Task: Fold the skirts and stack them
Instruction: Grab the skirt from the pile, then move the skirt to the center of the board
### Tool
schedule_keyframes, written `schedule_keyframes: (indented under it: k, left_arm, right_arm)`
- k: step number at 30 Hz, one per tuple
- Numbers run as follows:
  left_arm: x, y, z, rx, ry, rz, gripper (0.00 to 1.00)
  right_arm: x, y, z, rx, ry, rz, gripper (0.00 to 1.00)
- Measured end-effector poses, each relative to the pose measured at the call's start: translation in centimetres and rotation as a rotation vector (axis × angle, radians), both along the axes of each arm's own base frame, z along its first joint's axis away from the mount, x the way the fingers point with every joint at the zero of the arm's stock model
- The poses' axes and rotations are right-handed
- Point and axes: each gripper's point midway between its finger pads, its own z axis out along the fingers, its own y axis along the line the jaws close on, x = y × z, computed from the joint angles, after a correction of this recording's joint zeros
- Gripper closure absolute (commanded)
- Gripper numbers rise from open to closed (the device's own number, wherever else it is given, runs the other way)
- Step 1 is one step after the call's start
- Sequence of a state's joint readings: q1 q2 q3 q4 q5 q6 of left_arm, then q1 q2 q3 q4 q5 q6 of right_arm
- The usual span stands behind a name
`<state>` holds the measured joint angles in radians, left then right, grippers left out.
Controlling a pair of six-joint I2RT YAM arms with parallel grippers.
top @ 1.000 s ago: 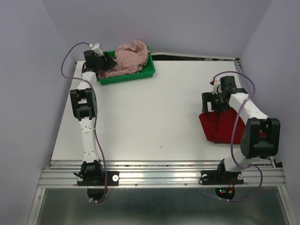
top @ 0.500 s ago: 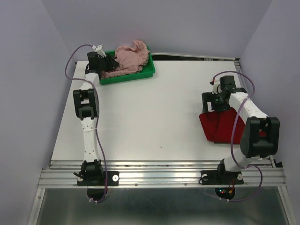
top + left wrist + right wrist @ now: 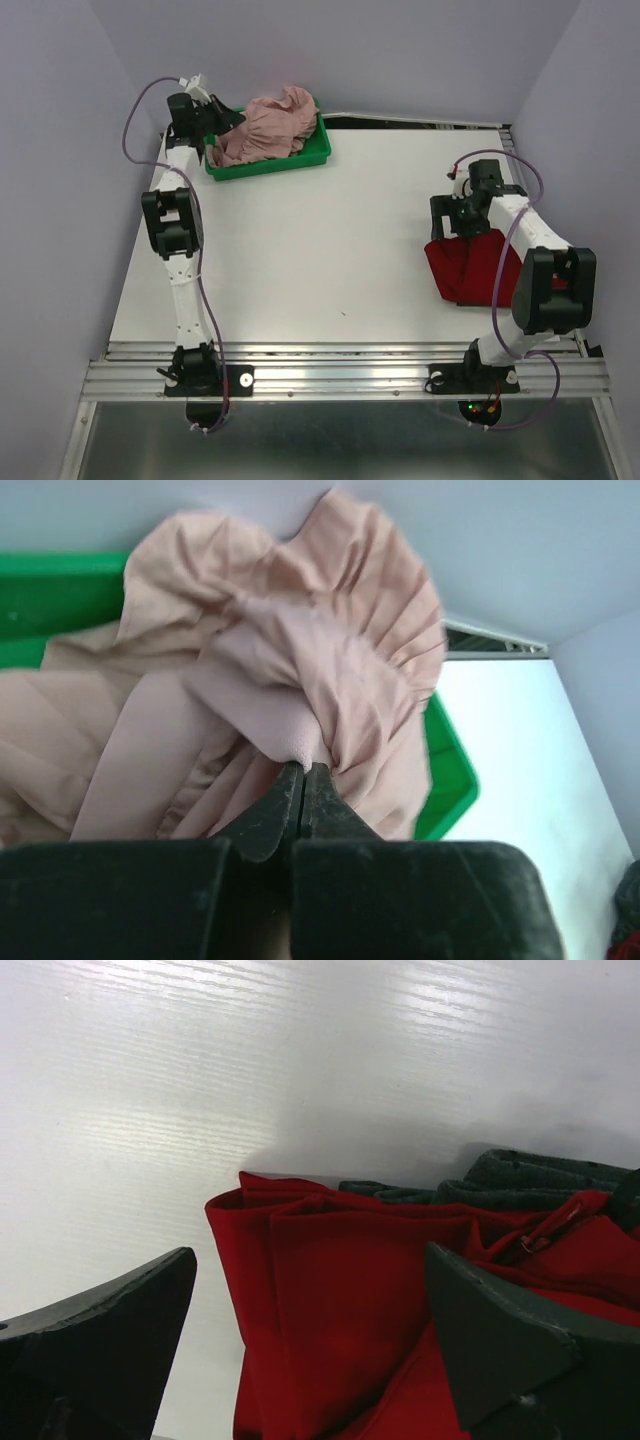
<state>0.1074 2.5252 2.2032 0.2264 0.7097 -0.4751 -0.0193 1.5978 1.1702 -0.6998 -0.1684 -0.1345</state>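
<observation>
The dusty pink skirt [image 3: 272, 125] lies crumpled in the green tray [image 3: 300, 160] at the back left of the table. My left gripper [image 3: 213, 126] is at the tray's left end, shut on a fold of this skirt. In the left wrist view the tips [image 3: 303, 771] pinch the pink cloth [image 3: 300, 650], and the tray's rim [image 3: 450, 770] shows to the right. The dark red skirt [image 3: 468, 270] lies folded flat at the right of the table. My right gripper [image 3: 460, 232] hangs open over its far edge, with a finger on either side of the red cloth [image 3: 350, 1310] and nothing gripped [image 3: 308, 1255].
A dark grey strip of cloth [image 3: 540, 1175] shows at the red skirt's far edge. Purple walls close in the table on the left, back and right. A dark gap [image 3: 420, 122] runs along the back edge, and a metal rail [image 3: 340, 365] along the front.
My left gripper has shut on the pink skirt and risen, lifting a fold of the cloth. The right arm has barely moved.
</observation>
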Motion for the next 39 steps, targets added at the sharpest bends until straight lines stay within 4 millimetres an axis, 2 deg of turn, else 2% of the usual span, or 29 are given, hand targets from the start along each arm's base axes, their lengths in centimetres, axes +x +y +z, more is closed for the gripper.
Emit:
schedule_keyframes:
  k: [3,4,6,8,9,11,13,15,17,21,23,25,27,28,30,31,32,33,34,36,37,39]
  left_arm:
    - [-0.9,0.2,5.4,0.015,-0.064,0.002,1.00]
    - [-1.5,0.2,8.6,0.025,-0.109,0.002,1.00]
    - [-2.5,0.2,13.5,0.041,-0.189,0.003,1.00]
    - [-4.4,0.0,19.6,0.061,-0.289,0.003,1.00]
    - [-5.0,-0.1,21.2,0.068,-0.317,0.003,1.00]
    - [-7.3,-0.6,26.1,0.091,-0.403,-0.002,1.00]
    - [-9.8,-1.3,29.5,0.124,-0.461,-0.015,1.00]
    - [-11.8,-2.1,31.7,0.170,-0.503,-0.019,1.00]
    - [-14.9,-4.0,33.2,0.237,-0.538,-0.042,1.00]
    - [-20.7,-8.3,34.3,0.348,-0.585,-0.095,1.00]
    - [-23.8,-10.7,33.6,0.394,-0.600,-0.136,1.00]
    - [-26.2,-12.3,31.9,0.429,-0.584,-0.164,1.00]
    - [-28.3,-14.2,28.2,0.469,-0.530,-0.199,1.00]
    - [-29.0,-15.1,25.6,0.487,-0.487,-0.220,1.00]
    - [-30.1,-17.3,18.8,0.533,-0.356,-0.276,1.00]
    - [-30.5,-18.3,16.6,0.546,-0.318,-0.307,1.00]
    - [-31.0,-19.5,13.5,0.567,-0.258,-0.338,1.00]
    - [-31.9,-21.0,9.2,0.602,-0.176,-0.388,1.00]
    - [-32.4,-21.7,7.0,0.619,-0.134,-0.417,1.00]
    - [-34.5,-24.4,0.5,0.676,-0.013,-0.515,1.00]
    - [-35.4,-25.4,-1.8,0.698,0.030,-0.555,1.00]
    - [-37.2,-27.5,-4.6,0.726,0.073,-0.626,1.00]
  right_arm:
    - [0.0,0.2,0.3,0.010,-0.009,0.002,0.00]
    - [0.0,0.2,0.5,0.013,-0.016,0.002,0.00]
    - [0.1,0.4,1.2,0.021,-0.036,0.004,0.00]
    - [0.1,0.6,2.0,0.031,-0.058,0.006,0.00]
    - [0.1,0.7,2.3,0.037,-0.066,0.007,0.00]
    - [0.3,0.9,2.9,0.048,-0.084,0.011,0.00]
    - [0.7,1.2,3.8,0.065,-0.107,0.015,0.00]
    - [1.1,1.5,4.6,0.082,-0.131,0.022,0.00]
    - [1.3,1.8,5.4,0.099,-0.152,0.029,0.00]
    - [1.2,2.7,6.6,0.142,-0.181,0.056,0.00]
    - [1.1,3.1,7.0,0.163,-0.187,0.070,0.00]
    - [1.0,3.5,7.1,0.181,-0.189,0.083,0.00]
    - [0.8,3.9,7.3,0.200,-0.189,0.101,0.00]
    - [0.7,4.0,7.4,0.205,-0.190,0.107,0.00]
    - [0.5,4.3,7.6,0.220,-0.189,0.129,0.01]
    - [0.3,4.4,7.6,0.223,-0.187,0.134,0.01]
    - [0.2,4.5,7.6,0.227,-0.183,0.141,0.01]
    - [-0.1,4.6,7.6,0.231,-0.177,0.147,0.02]
    - [-0.2,4.7,7.5,0.233,-0.171,0.154,0.02]
    - [-0.6,4.7,7.4,0.233,-0.159,0.163,0.02]
    - [-0.8,4.7,7.3,0.231,-0.153,0.166,0.03]
    - [-1.1,4.6,7.2,0.227,-0.143,0.171,0.05]
